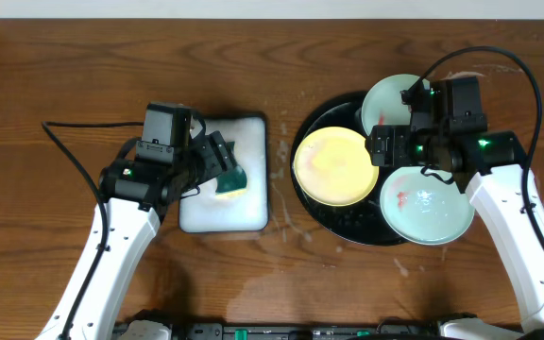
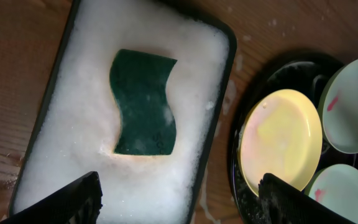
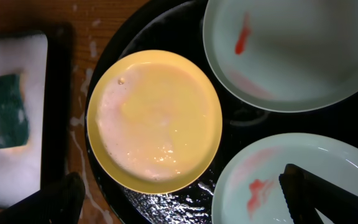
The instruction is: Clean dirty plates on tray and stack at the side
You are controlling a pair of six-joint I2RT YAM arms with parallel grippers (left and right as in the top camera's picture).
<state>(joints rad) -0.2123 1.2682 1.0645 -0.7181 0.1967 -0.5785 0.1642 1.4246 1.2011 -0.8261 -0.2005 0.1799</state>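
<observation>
Three plates lie on the black tray (image 1: 321, 211). The yellow plate (image 1: 335, 166) is at the left, filmed with pale suds (image 3: 154, 121). A mint plate (image 1: 392, 98) at the back carries a red smear (image 3: 291, 50). The front mint plate (image 1: 426, 208) is smeared too (image 3: 272, 180). My right gripper (image 3: 179, 200) hangs open over the tray; one finger is above the front mint plate, the other within the tray's rim. My left gripper (image 2: 179, 200) is open above the foam tray (image 2: 67, 124), just short of the green sponge (image 2: 143, 103) lying in the suds.
The white foam-filled tray (image 1: 223, 206) stands left of the black tray, a narrow strip of wet wooden table (image 1: 281, 142) between them. Suds streaks mark the wood there. Both arms' black cables (image 1: 74, 142) loop over the table behind them.
</observation>
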